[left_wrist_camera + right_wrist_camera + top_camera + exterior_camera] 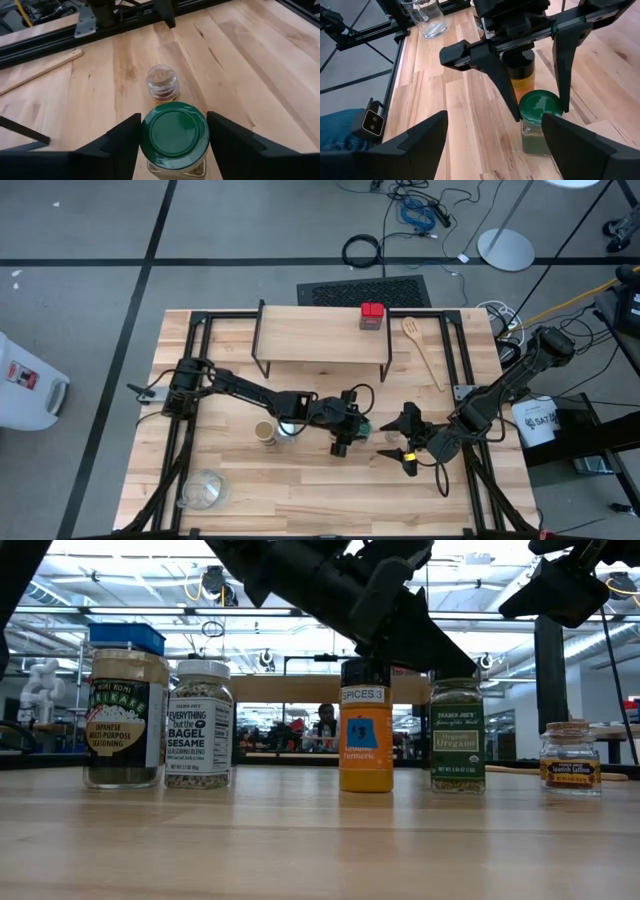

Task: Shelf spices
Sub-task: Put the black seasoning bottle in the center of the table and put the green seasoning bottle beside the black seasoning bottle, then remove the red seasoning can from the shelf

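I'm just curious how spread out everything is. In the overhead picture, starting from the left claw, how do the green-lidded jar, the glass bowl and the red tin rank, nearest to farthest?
Measured from the left gripper:
1. Green-lidded jar: between its fingers, mid-table.
2. Red tin: on the shelf, at the far side.
3. Glass bowl: toward the near left corner.
Bowl and tin are not far apart in rank; the tin looks nearer.

Tin (372, 315) on shelf (320, 336); spoon (424, 352) right; jars (366, 726) seemingly in front.
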`<state>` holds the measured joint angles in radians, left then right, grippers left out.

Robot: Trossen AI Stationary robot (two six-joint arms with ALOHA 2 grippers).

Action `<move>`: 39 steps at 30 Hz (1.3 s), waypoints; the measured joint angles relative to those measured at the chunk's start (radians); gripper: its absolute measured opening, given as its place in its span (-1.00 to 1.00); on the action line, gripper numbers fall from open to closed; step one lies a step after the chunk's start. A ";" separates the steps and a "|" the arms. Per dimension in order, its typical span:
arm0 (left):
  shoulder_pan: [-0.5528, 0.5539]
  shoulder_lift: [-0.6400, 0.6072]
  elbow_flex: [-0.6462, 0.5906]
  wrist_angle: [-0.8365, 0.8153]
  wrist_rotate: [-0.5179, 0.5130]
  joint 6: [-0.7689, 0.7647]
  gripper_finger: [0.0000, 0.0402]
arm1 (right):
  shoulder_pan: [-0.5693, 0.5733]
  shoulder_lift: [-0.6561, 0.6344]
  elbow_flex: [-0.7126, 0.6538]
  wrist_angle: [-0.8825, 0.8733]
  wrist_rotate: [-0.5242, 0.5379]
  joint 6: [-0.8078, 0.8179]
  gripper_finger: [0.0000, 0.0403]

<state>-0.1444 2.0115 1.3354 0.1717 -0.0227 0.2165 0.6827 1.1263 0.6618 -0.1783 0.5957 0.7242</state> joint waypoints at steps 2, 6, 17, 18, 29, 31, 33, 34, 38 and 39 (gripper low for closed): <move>0.000 -0.001 0.000 -0.001 -0.013 0.000 0.07 | 0.000 0.000 0.000 0.000 0.000 0.000 0.54; 0.000 -0.001 0.000 -0.001 -0.024 -0.015 0.07 | 0.000 0.000 0.000 0.000 0.000 0.000 0.54; -0.031 -0.001 0.068 -0.142 -0.103 -0.046 0.07 | 0.000 0.000 0.000 0.001 0.000 0.000 0.54; -0.035 -0.001 0.083 -0.173 -0.114 -0.046 0.07 | 0.000 0.000 0.000 0.001 0.000 0.000 0.54; -0.062 0.002 0.159 -0.291 -0.163 -0.078 0.07 | 0.000 0.000 0.000 0.001 0.000 -0.001 0.54; -0.062 0.002 0.159 -0.294 -0.165 -0.102 0.07 | 0.000 0.000 0.000 0.001 0.000 -0.001 0.54; -0.062 0.002 0.159 -0.291 -0.166 -0.106 0.07 | 0.000 0.000 0.000 0.001 0.000 -0.001 0.54; -0.062 0.002 0.159 -0.291 -0.167 -0.106 0.07 | 0.000 0.000 0.000 0.001 0.000 -0.001 0.54; -0.066 0.002 0.159 -0.290 -0.170 -0.106 0.07 | 0.000 0.000 0.000 0.001 0.000 -0.002 0.54; -0.066 0.002 0.159 -0.290 -0.170 -0.106 0.07 | 0.000 0.000 0.000 0.001 0.000 -0.002 0.54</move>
<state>-0.2104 2.0130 1.4940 -0.1184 -0.1922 0.1102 0.6827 1.1263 0.6617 -0.1772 0.5957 0.7227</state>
